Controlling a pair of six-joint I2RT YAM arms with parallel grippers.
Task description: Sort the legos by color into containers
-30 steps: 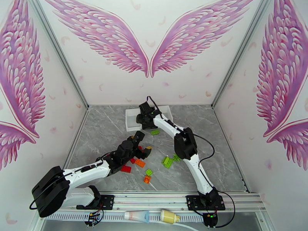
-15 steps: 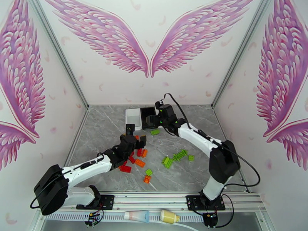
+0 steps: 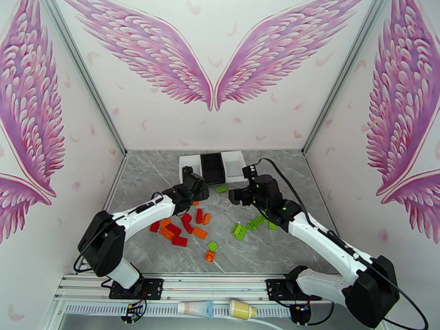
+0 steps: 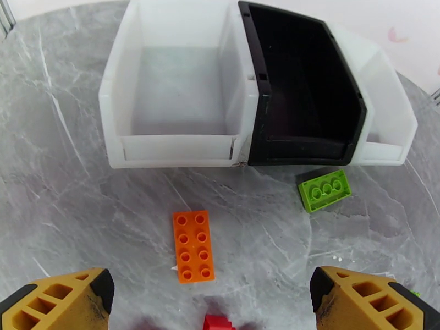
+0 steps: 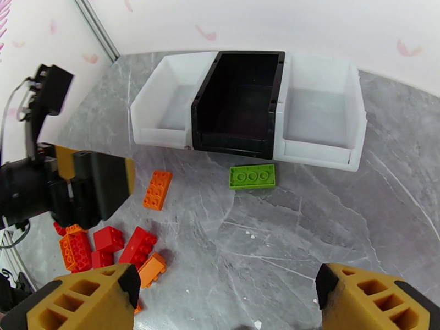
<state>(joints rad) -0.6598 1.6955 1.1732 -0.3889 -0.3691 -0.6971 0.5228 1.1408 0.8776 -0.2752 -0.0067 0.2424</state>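
Observation:
The containers, a white box (image 4: 176, 100), a black middle box (image 4: 302, 100) and a white box (image 4: 388, 125), stand in a row at the back of the table (image 3: 213, 167); all look empty. Red and orange legos (image 3: 181, 226) lie in a loose cluster, green ones (image 3: 247, 224) to their right. A single green brick (image 4: 324, 190) (image 5: 252, 176) lies just before the black box, an orange brick (image 4: 192, 246) (image 5: 157, 189) before the left white box. My left gripper (image 3: 192, 183) (image 4: 212, 295) hovers open and empty over the orange brick. My right gripper (image 3: 240, 187) (image 5: 228, 298) is open and empty, right of the green brick.
The marble table (image 3: 308, 226) is walled by white panels with pink wings on three sides. The left gripper's black body (image 5: 82, 188) stands beside the orange brick in the right wrist view. A metal rail (image 3: 220, 281) runs along the near edge.
The right gripper has swung back from over the containers toward the near right, its jaws opening. The left gripper has moved forward from the red and orange cluster toward the containers.

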